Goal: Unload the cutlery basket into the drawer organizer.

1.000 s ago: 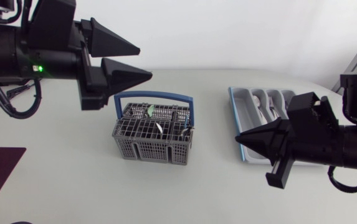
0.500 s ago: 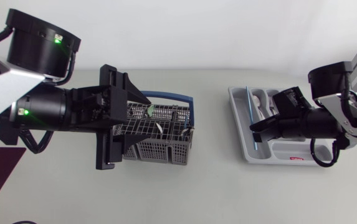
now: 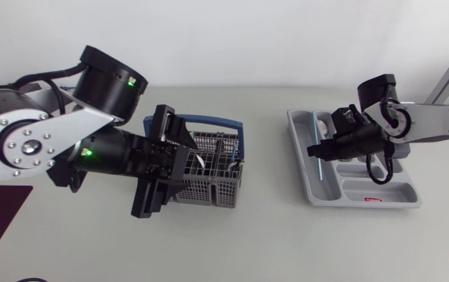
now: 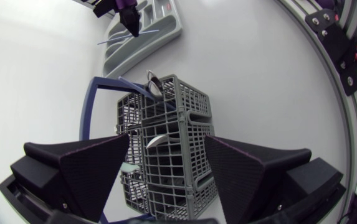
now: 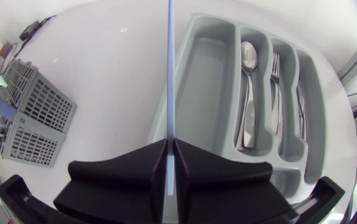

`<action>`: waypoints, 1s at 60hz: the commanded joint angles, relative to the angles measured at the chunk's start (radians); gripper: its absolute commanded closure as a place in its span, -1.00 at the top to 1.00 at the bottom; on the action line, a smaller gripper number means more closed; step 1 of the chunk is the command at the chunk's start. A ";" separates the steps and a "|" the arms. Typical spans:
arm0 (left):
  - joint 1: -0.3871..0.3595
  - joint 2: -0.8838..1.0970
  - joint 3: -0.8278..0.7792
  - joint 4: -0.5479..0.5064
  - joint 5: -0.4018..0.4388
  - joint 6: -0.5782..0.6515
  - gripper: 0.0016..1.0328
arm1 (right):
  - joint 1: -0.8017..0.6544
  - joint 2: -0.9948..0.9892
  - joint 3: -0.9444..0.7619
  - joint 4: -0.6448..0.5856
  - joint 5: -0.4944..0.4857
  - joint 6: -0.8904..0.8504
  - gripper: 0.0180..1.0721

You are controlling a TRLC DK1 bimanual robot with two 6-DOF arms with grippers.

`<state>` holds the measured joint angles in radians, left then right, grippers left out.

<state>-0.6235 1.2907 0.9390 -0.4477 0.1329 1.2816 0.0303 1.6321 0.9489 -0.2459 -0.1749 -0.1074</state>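
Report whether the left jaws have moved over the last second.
Yes. From up-left of the cutlery basket in the head view, the left jaws dropped to its left end.

On the table (image 3: 271,235), cutlery basket (image 3: 208,186) left of centre, drawer organizer (image 3: 351,190) well apart to its right

Grey mesh basket (image 3: 208,186) with blue handle (image 3: 216,122), pale grey organizer (image 3: 396,202), light-blue utensil (image 5: 171,74), silver spoon (image 5: 247,93).

Your left arm (image 3: 28,149): silver-grey link with a screw ring, black drum joints, two green LEDs (image 3: 88,153), black cable (image 3: 40,76). Your right arm (image 3: 436,121): pale silver link, black joint, looped black cable (image 3: 374,175). Left gripper (image 4: 166,140), right gripper (image 5: 171,143): matte black wedge fingers.
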 commanded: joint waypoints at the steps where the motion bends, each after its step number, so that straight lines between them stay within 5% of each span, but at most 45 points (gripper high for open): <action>1: -0.008 0.042 0.041 -0.003 -0.029 0.073 0.86 | -0.017 0.069 0.042 -0.020 0.006 0.026 -0.88; 20: -0.010 0.122 0.164 -0.074 -0.079 0.157 0.83 | -0.020 0.183 0.125 -0.062 0.020 0.038 -0.76; 32: -0.021 0.165 0.165 -0.068 -0.111 0.214 0.74 | -0.023 0.176 0.126 -0.069 0.014 0.025 0.32; 36: -0.021 0.174 0.164 -0.060 -0.122 0.232 0.67 | -0.018 0.161 0.114 -0.070 0.014 0.012 0.53; 60: -0.008 0.206 0.106 0.017 -0.122 0.349 -0.18 | 0.048 0.043 0.037 -0.062 0.015 0.009 0.63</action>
<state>-0.6380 1.4712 1.0779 -0.4446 0.0166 1.5730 0.0669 1.6943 1.0161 -0.2996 -0.1596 -0.0982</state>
